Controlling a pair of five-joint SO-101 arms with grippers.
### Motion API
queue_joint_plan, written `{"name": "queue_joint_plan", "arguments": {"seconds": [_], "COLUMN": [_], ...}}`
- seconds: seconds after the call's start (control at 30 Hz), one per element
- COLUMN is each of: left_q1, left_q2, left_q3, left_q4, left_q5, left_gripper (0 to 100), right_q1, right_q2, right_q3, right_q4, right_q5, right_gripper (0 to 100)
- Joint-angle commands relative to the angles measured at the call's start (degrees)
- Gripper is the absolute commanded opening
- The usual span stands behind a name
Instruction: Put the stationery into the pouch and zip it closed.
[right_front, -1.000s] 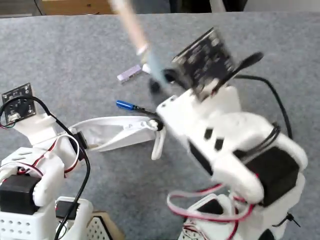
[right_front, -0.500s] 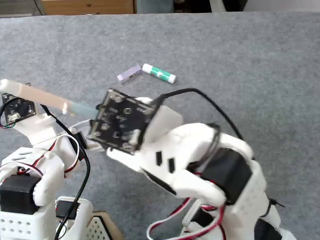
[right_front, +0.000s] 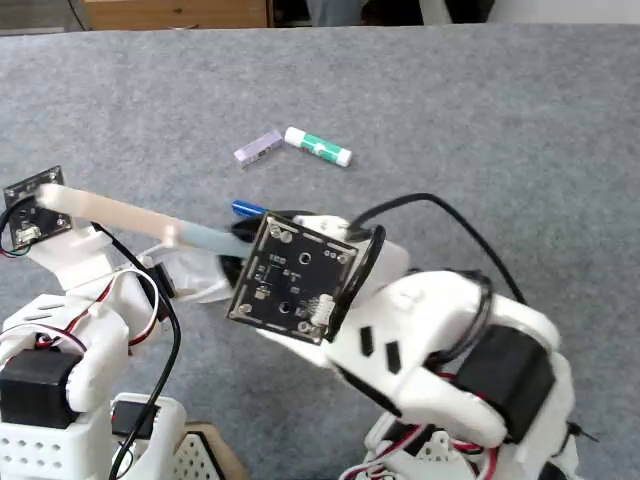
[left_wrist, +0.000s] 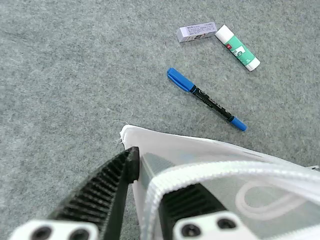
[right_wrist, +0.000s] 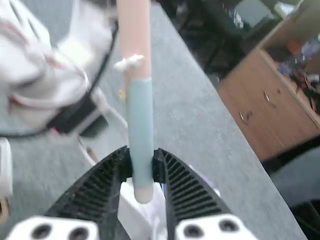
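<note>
The right pincer clamps a light, stiff, smooth pen near one end, likely prone to swivelling, while the left pincer pinches the soft pouch by its rim.

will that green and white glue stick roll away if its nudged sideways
Probably a little: the glue stick looks round and lies on its side, so a sideways push should roll it. The grey mat looks fuzzy, which likely stops it quickly. Its shell looks smooth and stiff, so it may slip in a loose grip.
</note>
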Motion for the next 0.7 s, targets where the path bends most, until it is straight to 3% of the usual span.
{"name": "queue_joint_plan", "arguments": {"seconds": [0.0, 0.27, 0.4, 0.67], "left_q1": [-0.4, -0.31, -0.31, -0.31], "left_q2": [0.62, 0.7, 0.35, 0.26], "left_q3": [2.86, 2.86, 2.77, 2.24], "left_q4": [-0.88, -0.88, -0.88, -0.88], "left_q5": [-1.05, -1.05, -1.05, -1.05], "left_gripper": [3, 3, 3, 3], "right_q1": [7.65, 40.35, 45.45, 48.97], "right_q2": [-1.45, 0.48, 0.48, 0.48], "right_q3": [-3.12, 3.91, 18.68, 44.09], "right_q4": [6.42, 10.55, 9.14, -0.88], "right_q5": [3.25, 4.22, 8.44, 8.44], "right_gripper": [1.2, 1.2, 1.2, 1.2]}}
